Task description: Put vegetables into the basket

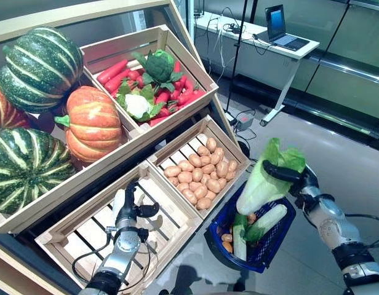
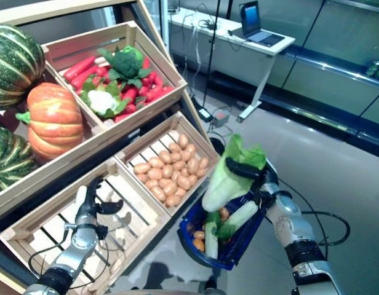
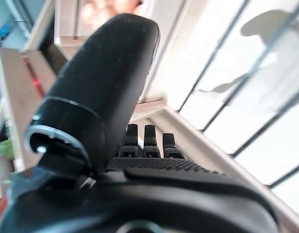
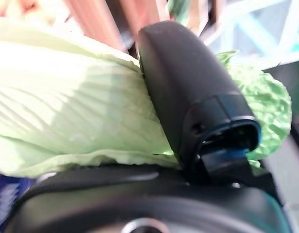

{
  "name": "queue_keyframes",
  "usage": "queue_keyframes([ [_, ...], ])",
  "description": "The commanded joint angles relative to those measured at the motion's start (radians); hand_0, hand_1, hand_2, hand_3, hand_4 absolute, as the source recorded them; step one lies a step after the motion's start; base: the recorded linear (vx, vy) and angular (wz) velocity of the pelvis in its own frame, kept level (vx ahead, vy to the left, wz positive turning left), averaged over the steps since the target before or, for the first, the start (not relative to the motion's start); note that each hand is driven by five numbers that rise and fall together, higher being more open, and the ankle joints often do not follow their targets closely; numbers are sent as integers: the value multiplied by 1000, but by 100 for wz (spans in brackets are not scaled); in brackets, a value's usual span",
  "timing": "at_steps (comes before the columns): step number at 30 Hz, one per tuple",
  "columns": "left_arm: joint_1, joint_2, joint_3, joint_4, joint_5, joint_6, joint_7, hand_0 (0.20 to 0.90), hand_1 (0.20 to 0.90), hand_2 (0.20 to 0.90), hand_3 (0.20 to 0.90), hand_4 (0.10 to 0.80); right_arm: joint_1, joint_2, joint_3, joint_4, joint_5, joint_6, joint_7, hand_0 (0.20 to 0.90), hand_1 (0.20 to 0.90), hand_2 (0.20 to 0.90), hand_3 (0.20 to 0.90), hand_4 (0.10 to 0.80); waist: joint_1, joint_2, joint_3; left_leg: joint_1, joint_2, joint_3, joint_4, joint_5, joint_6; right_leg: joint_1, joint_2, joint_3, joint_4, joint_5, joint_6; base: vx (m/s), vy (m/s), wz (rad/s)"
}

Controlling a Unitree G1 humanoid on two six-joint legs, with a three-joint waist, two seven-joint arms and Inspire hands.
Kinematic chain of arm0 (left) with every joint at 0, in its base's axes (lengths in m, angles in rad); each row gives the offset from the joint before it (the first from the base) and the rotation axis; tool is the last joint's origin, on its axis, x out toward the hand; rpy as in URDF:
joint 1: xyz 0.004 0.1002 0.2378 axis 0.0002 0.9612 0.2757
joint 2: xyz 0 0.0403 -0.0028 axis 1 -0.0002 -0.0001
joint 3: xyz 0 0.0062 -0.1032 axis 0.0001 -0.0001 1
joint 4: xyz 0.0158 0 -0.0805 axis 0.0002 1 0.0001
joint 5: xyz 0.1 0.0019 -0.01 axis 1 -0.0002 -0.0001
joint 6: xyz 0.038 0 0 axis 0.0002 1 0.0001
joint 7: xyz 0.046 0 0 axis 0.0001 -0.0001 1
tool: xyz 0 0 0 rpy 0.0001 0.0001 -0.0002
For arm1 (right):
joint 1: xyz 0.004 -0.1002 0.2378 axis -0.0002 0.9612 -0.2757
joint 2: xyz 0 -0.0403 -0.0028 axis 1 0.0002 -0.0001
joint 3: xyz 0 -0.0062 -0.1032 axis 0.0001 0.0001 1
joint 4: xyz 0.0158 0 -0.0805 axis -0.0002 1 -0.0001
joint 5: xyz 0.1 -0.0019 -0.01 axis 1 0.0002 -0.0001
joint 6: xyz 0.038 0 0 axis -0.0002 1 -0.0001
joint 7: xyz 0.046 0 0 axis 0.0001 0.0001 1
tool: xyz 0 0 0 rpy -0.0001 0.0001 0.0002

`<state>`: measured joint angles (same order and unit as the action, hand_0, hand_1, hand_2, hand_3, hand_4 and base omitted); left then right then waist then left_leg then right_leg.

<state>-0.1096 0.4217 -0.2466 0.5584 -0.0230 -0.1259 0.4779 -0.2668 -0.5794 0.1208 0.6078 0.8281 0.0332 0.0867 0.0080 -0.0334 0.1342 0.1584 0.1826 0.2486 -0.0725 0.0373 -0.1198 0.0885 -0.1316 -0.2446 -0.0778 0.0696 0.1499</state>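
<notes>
Wooden produce shelving [image 1: 115, 161] slopes across the left of the scene, with grey floor [image 1: 337, 160] beyond it and a white desk [image 1: 263, 38] carrying a laptop [image 1: 282, 27] at the far right. On the far left sit striped green pumpkins [image 1: 39, 67] and an orange pumpkin [image 1: 91, 123]. Just right of them, a far crate [image 1: 177, 52] holds red peppers [image 1: 112, 72], a broccoli [image 1: 160, 64] and a cauliflower [image 1: 138, 104].

Nearer, my left hand [image 1: 129, 212] hovers over the slatted lower-left crate [image 1: 66, 236]; its fingers [image 3: 148, 141] are released and relaxed, holding nothing. Right of that crate, the neighbouring crate [image 1: 229, 142] is filled with potatoes [image 1: 199, 175].

Farther right, the blue basket [image 1: 279, 243] stands near the crate of potatoes, off the shelving and on the floor. Inside it lie a pale green-white stalk vegetable [image 1: 266, 220], another upright one [image 1: 239, 239] and some small orange pieces [image 1: 226, 239].

My right hand [image 1: 294, 177] is at the basket's far-right rim, with its thumb [image 4: 188, 92] clenched over a napa cabbage [image 1: 266, 181]. The cabbage stands tilted, leafy top up, its pale base dipping into the basket's opening while most of it is above the rim.
</notes>
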Motion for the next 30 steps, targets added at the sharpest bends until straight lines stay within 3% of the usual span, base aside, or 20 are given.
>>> queue_keyframes([
  [1,-189,136,14,-93,-9,-146,62,900,900,900,900,800,-181,-105,-74,88,48,-155,-41,300,300,300,300,400,15,-40,91,-186,26,-33,362,-138,17,-95,-81,-8,303,-110,-33,-303,-148,-4],
  [5,-237,165,-2,-122,-54,-168,78,900,900,900,900,800,-224,-123,-84,189,51,-161,-57,300,300,300,300,400,18,-26,166,-298,66,-34,526,-197,21,-184,-118,-17,466,-170,-55,-194,-54,3],
  [8,-261,165,-24,-143,-84,-184,68,900,900,900,900,800,-264,-150,-92,262,66,-167,-61,300,300,300,300,400,22,-7,208,-396,79,-71,651,-241,23,-263,-155,-12,595,-214,-69,-177,4,2],
  [11,-291,159,-60,-173,-123,-200,72,900,900,900,900,800,-322,-168,-102,320,101,-170,-70,300,300,300,300,400,31,11,252,-474,77,-87,762,-288,34,-343,-196,-11,722,-243,-72,-179,-5,11],
  [21,-367,143,-140,-196,-125,-258,121,900,900,900,900,800,-460,-200,-87,458,119,-182,-84,300,300,300,300,400,29,54,326,-648,66,-127,1038,-418,46,-554,-269,28,1022,-350,-76,-94,9,11],
  [30,-389,151,-185,-210,-143,-241,124,900,900,900,900,800,-533,-224,-93,477,143,-191,-81,300,300,300,300,400,23,71,363,-781,58,-169,1216,-493,41,-708,-294,80,1187,-420,-76,-53,2,8],
])
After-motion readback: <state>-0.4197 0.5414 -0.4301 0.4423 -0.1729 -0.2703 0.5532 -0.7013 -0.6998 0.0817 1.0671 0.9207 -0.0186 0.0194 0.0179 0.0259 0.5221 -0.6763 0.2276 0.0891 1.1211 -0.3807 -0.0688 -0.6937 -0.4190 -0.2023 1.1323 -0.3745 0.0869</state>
